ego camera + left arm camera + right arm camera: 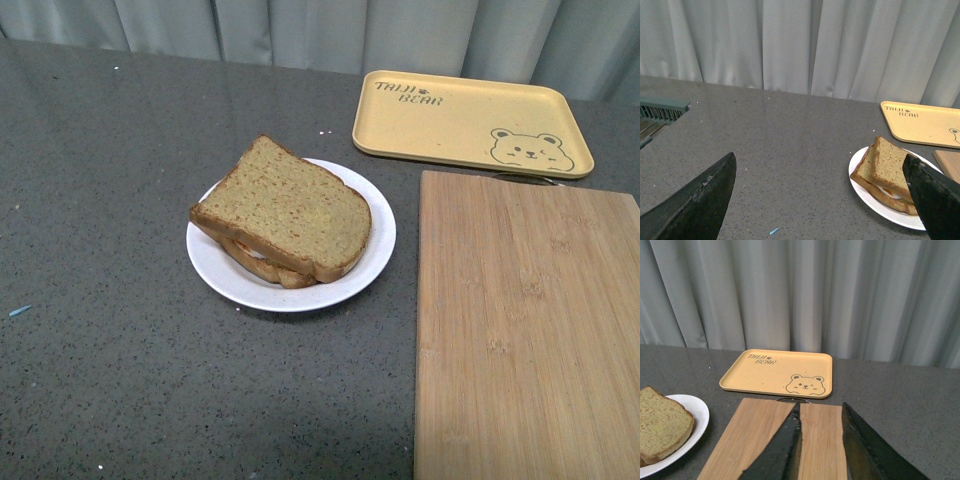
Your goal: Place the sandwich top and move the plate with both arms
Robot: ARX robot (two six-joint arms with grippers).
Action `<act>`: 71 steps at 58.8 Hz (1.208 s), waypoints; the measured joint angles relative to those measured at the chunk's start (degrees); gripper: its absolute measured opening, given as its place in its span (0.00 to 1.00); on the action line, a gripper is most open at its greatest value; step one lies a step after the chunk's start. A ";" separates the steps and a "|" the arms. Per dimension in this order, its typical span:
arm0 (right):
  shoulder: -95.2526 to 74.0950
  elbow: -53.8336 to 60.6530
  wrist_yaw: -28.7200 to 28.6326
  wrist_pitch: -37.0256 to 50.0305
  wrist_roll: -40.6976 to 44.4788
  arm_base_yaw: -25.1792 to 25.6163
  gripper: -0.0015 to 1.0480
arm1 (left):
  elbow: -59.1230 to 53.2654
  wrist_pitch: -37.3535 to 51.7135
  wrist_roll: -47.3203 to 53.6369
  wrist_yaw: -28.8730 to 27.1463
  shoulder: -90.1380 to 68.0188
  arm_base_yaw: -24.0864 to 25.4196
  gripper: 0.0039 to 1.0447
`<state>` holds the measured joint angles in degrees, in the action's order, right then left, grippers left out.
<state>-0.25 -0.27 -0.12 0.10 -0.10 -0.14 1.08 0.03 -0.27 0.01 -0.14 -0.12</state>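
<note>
On plate [214, 266], sandwich top [285, 205]; orange filling [885, 191] shows (left wrist view only).

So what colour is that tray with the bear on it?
The tray is pale yellow with dark brown print; the right wrist view shows it best.

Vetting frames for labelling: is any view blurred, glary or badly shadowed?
Front view: even soft light, no glare, the sandwich top and plate sharp. Left wrist view: scene clear, the left gripper's fingers near-black and soft-edged. Right wrist view: yellow tray crisp, the right gripper's fingers dark, blurred up close.
</note>
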 joint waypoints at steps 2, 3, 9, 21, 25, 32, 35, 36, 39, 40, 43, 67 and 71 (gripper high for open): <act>0.00 0.00 0.00 0.00 0.00 0.00 0.31 | 0.00 0.00 0.00 0.00 0.00 0.00 0.94; 0.00 0.00 0.00 0.00 0.00 0.00 0.34 | 0.00 0.00 0.00 0.00 0.00 0.00 0.94; 0.00 0.00 0.00 0.00 0.00 0.00 0.49 | 0.00 0.00 0.00 0.00 0.00 0.00 0.94; 0.00 0.00 0.00 0.00 0.00 0.00 0.81 | 4.48 -8.17 -6.78 8.48 -16.35 -0.57 0.94; 0.00 0.00 0.02 -0.02 -0.02 0.00 0.92 | 5.44 -3.34 -10.67 8.04 -26.71 -3.52 0.94; 0.00 0.00 0.00 -0.02 -0.02 0.00 0.91 | 9.22 7.85 -21.53 8.22 -47.87 -8.07 0.94; 0.00 0.00 0.00 -0.02 -0.02 0.00 0.91 | 10.88 11.28 -24.83 8.59 -55.15 -9.31 0.94; 0.00 0.00 0.00 -0.02 -0.02 0.00 0.91 | 11.61 12.55 -26.21 8.52 -58.07 -9.77 0.94; 0.00 0.00 0.00 -0.02 -0.02 0.00 0.91 | 13.16 13.86 -29.31 8.66 -63.39 -10.43 0.94; 0.00 0.00 0.00 -0.02 -0.02 0.00 0.91 | 13.90 14.32 -30.80 9.14 -65.88 -10.73 0.94; 0.00 0.00 0.00 -0.02 -0.02 0.00 0.91 | 15.28 16.33 -34.27 10.27 -71.47 -11.41 0.94; 0.00 0.00 0.00 -0.02 -0.02 0.00 0.91 | 23.76 26.64 -47.23 9.57 -96.00 -17.05 0.94; 0.00 0.00 0.00 -0.02 -0.02 0.00 0.91 | 25.31 27.34 -48.15 9.49 -98.64 -17.40 0.94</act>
<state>-0.25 -0.27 -0.12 0.08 -0.12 -0.14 26.39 27.38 -48.42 9.50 -98.78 -17.52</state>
